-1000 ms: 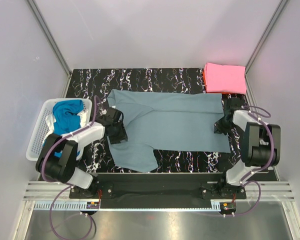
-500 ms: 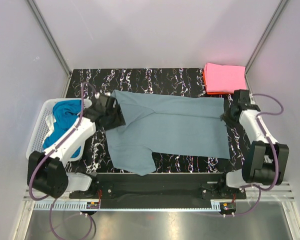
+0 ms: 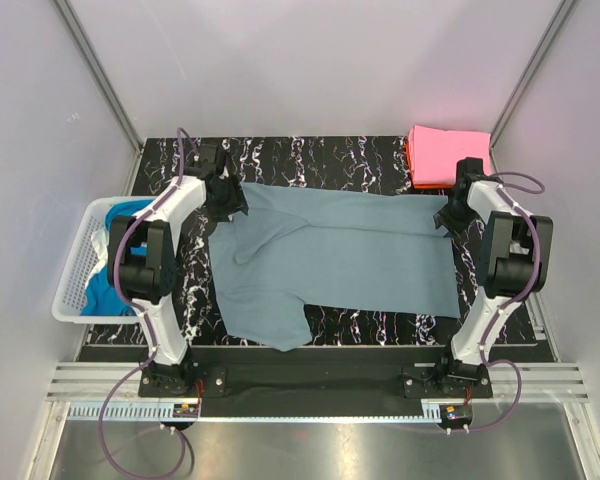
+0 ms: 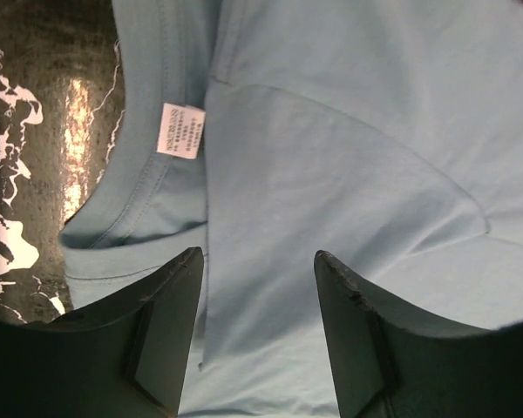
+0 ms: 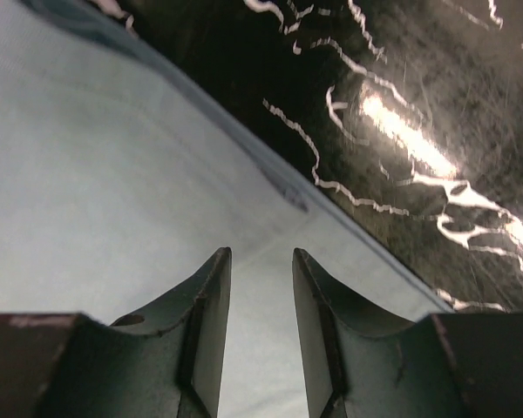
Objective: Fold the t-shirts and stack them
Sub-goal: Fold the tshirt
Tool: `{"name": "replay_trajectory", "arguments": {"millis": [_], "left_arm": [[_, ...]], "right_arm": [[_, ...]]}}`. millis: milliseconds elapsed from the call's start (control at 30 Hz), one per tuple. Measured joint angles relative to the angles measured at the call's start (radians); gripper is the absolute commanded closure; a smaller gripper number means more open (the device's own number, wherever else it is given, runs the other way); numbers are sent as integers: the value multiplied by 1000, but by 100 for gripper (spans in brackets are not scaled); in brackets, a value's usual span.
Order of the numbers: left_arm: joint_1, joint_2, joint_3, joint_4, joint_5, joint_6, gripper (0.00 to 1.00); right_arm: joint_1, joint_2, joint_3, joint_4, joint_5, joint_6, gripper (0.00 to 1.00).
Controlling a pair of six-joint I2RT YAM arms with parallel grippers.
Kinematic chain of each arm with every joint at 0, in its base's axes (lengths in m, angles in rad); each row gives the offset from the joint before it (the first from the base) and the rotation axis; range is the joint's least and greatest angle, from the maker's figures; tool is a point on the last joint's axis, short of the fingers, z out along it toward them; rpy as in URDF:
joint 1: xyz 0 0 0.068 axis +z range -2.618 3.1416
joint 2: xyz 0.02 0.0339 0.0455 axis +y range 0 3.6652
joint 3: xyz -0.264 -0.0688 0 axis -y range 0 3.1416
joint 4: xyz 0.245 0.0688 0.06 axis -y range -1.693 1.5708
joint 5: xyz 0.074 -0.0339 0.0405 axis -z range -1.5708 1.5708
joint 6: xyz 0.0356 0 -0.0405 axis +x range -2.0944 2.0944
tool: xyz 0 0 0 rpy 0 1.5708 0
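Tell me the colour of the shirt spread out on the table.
Dusty grey-blue shirt; the top view shows it best.

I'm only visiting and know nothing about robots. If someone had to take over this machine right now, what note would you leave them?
Left gripper: open, empty, over the collar end of the grey-blue t-shirt.
Right gripper: open, empty, over that shirt's opposite end, at its far edge.
Where things are: the grey-blue shirt lies spread across the table. The pink t-shirt sits folded in the far right corner. The blue t-shirt is bunched in the white basket on the left.
Done: pink one folded.
Left: fold the grey-blue shirt, stack it, then the blue one.
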Motion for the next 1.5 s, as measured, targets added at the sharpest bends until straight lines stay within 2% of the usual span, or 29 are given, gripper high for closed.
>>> {"name": "replay_trajectory", "arguments": {"millis": [167,367,433,500,633,700,833,867,1267,1500], "left_arm": [[5,-13,-58,14,-1,21,37],[5,-26,-130,23,6,29,38],[5,-26,-142,32,6,29,39],[5,-26,-150,34,7,29,41],[5,-26,-161,45,17,26,44],[5,-26,-164,49,19,25,44],[5,-27,-186,67,19,25,44],[5,-30,-196,68,20,25,44],[-62,-166,-294,82,25,37,40],[-64,-167,-388,90,26,36,42]], "right_arm": [[-10,68,33,3,28,8,60],[-18,93,42,10,37,11,65],[-18,98,48,9,37,10,72],[-18,102,51,13,37,9,84],[-19,102,51,26,36,14,92],[-19,102,51,29,35,14,91],[-19,102,51,31,32,11,70],[-19,102,51,31,29,7,70],[-21,102,105,8,24,-16,72],[-21,102,105,13,18,-17,81]]}}
